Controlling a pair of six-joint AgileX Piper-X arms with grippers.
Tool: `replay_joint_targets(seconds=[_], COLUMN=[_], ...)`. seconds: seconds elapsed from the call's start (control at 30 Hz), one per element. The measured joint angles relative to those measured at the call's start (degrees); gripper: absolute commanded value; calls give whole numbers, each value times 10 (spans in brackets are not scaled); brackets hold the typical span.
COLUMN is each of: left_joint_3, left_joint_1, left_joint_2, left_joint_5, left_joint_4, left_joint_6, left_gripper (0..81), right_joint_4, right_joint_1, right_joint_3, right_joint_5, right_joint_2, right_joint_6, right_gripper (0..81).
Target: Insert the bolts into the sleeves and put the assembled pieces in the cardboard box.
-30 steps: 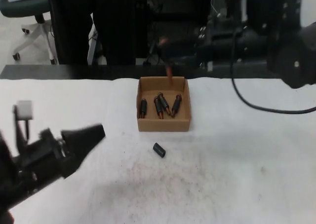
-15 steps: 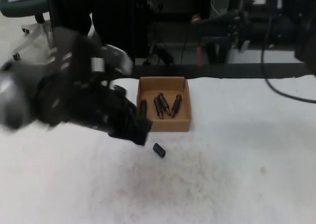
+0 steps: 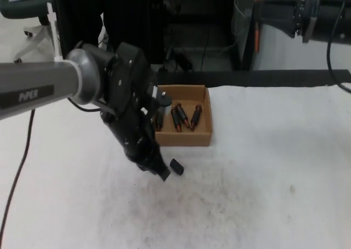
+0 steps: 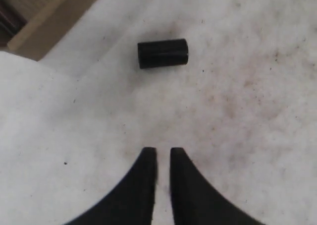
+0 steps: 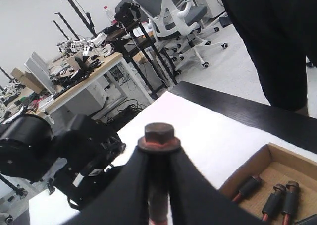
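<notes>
Left gripper [image 4: 162, 151], jaws almost pressed together, hovers beside a black sleeve [image 4: 162, 53] lying mid-counter [image 3: 274, 177], just before the cardboard box [image 3: 181, 138]. Right gripper [image 5: 158, 153], raised beyond the far edge, jaws pinching a bolt [image 5: 159, 135].

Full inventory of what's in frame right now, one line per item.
cardboard box: 1, brown, mid-bench
assembled pieces: 4, black sleeves on reddish bolts, lying in the cardboard box
sleeve: 1, black, loose on the bench in front of the box
bolt: 1, rusty brown, held head-up
bench cover: 1, white, stained
office chair: 1, white and grey, on the floor beyond the bench
left gripper: black, shut, empty, beside the sleeve
right gripper: black, shut on the bolt
</notes>
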Motion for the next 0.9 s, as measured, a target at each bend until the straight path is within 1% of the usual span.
replay_joint_targets(seconds=[0.07,0.1,0.23,0.33,0.43,0.6,0.9], left_joint_3=[-7,-9,-11,-16,-25,-73,-158], left_joint_1=[-8,-13,-29,-39,-46,-54,-54], left_joint_2=[0,0,4,18,41,93,162], left_joint_5=[1,0,-18,-25,-34,-69,-75], left_joint_4=[-3,-8,-35,-44,-43,-39,20], left_joint_6=[-26,-39,-98,-115,-121,-124,-125], left_gripper=[457,483,482,482,482,482,482], right_joint_4=[2,6,13,17,17,17,17], right_joint_1=[0,0,0,0,0,0,0], right_joint_3=[10,21,40,40,40,40,40], right_joint_5=[0,1,1,1,3,-1,-28], right_joint_2=[0,0,0,0,0,0,0], right_joint_6=[0,1,2,2,2,9,26], right_gripper=[9,9,9,9,9,9,9])
